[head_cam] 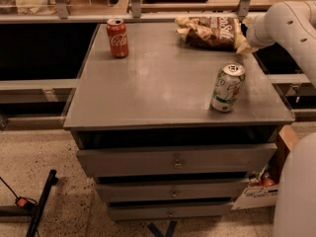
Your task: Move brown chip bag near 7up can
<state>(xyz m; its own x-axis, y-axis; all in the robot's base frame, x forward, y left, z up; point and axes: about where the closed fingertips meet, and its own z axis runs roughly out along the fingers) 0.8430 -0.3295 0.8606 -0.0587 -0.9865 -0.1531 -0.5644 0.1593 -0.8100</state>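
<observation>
The brown chip bag [210, 32] lies flat at the back right of the grey cabinet top [158, 83]. The 7up can [227, 87] stands upright near the front right, well apart from the bag. My gripper [249, 32] is at the end of the white arm coming in from the right. It sits at the bag's right end, level with it and close against its pale edge. Whether it touches the bag is hidden.
A red cola can [117, 37] stands at the back left of the top. Several drawers [173, 162] are below. A metal rail and shelf run behind the cabinet. A cardboard box [264, 189] and my white body [298, 191] are at the lower right.
</observation>
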